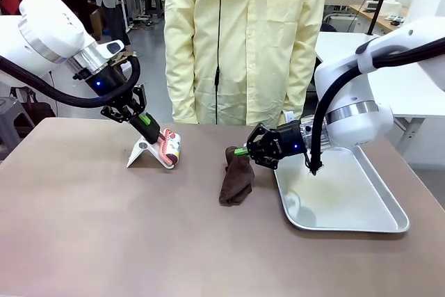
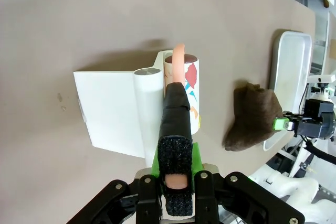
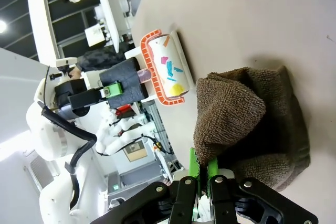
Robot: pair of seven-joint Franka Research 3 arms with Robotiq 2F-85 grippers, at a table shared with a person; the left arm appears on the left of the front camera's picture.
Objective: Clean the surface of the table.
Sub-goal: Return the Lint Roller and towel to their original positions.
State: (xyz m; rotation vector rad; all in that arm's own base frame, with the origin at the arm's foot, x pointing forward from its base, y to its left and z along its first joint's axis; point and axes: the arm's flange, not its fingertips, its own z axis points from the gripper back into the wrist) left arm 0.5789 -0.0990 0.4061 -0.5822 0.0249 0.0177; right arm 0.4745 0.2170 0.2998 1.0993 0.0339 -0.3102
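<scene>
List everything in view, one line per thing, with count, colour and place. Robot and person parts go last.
table: one, taupe-brown, under everything.
lint roller: one, white roll with coloured marks, salmon-pink frame, left of centre, handle in the left claw.
white stand: one, beside the roller on the table.
cloth: one, dark brown, centre, one corner pinched by the right claw.
tray: one, silver, right side of the table.
left claw: one, black with green pads, shut on the roller handle.
right claw: one, shut on the cloth.
person: one, pale yellow coat, far side.

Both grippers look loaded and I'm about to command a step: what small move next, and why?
Probably open both grippers, letting go of the cloth and the roller handle where they are. The right gripper pinches one corner of the cloth, the rest bunched on the table beside the tray. The left gripper holds the lint roller.
</scene>
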